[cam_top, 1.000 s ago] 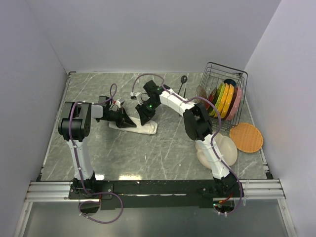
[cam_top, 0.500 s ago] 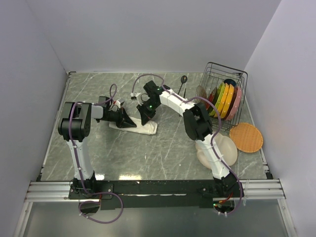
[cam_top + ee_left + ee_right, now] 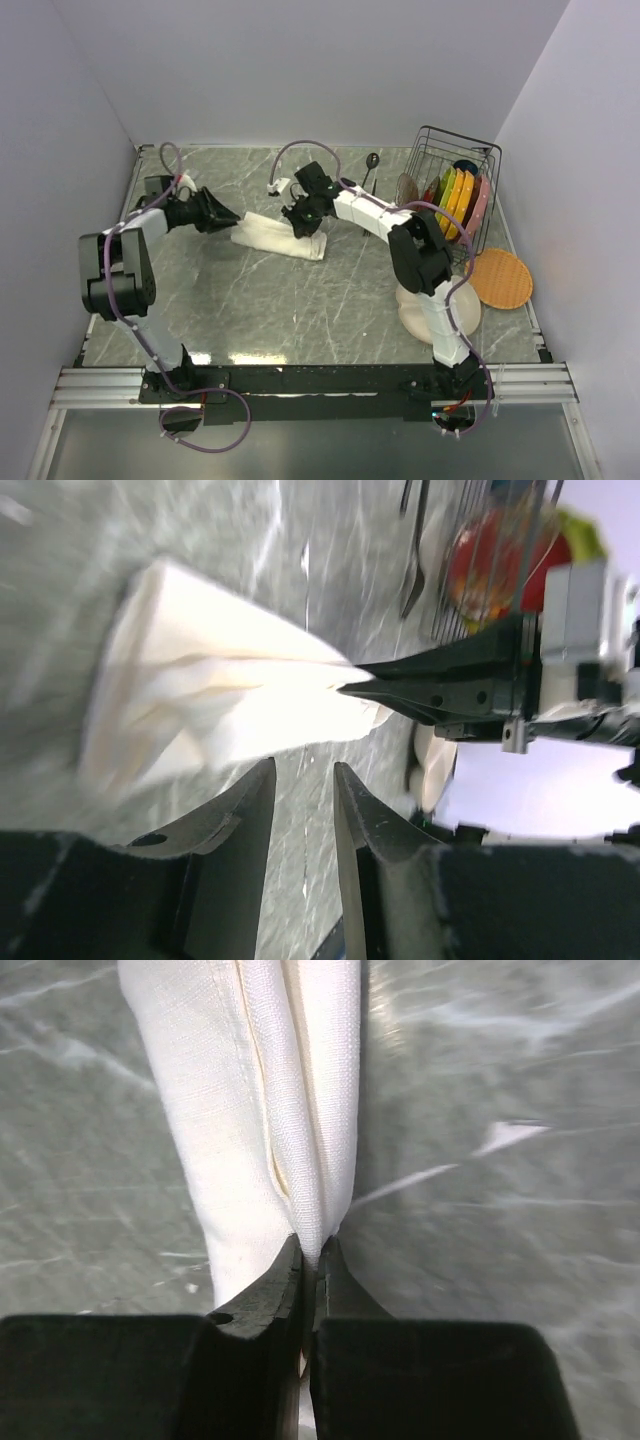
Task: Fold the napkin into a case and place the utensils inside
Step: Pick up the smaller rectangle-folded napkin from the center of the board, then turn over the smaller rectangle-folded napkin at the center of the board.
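The napkin [image 3: 278, 238] lies on the marble table as a narrow, layered cream strip. My right gripper [image 3: 304, 222] is shut on a fold at its right end; the right wrist view shows the cloth [image 3: 265, 1090] pinched between the shut jaws of the gripper [image 3: 312, 1248]. My left gripper [image 3: 230, 214] hovers just left of the strip, open and holding nothing. In the left wrist view the gripper [image 3: 305, 772] has bare table in its gap, with the napkin [image 3: 210, 695] ahead. A dark spoon [image 3: 369, 168] lies by the rack; the utensils' thin handles [image 3: 412, 555] show far off.
A wire dish rack [image 3: 455, 190] with upright coloured plates stands at the back right. An orange round plate [image 3: 498, 277] and a beige plate [image 3: 447, 305] lie in front of it, beside the right arm.
My left gripper let go of the napkin, opened and rose, moving a little to the left. The right gripper closed on the cloth's right end and lifted it a little.
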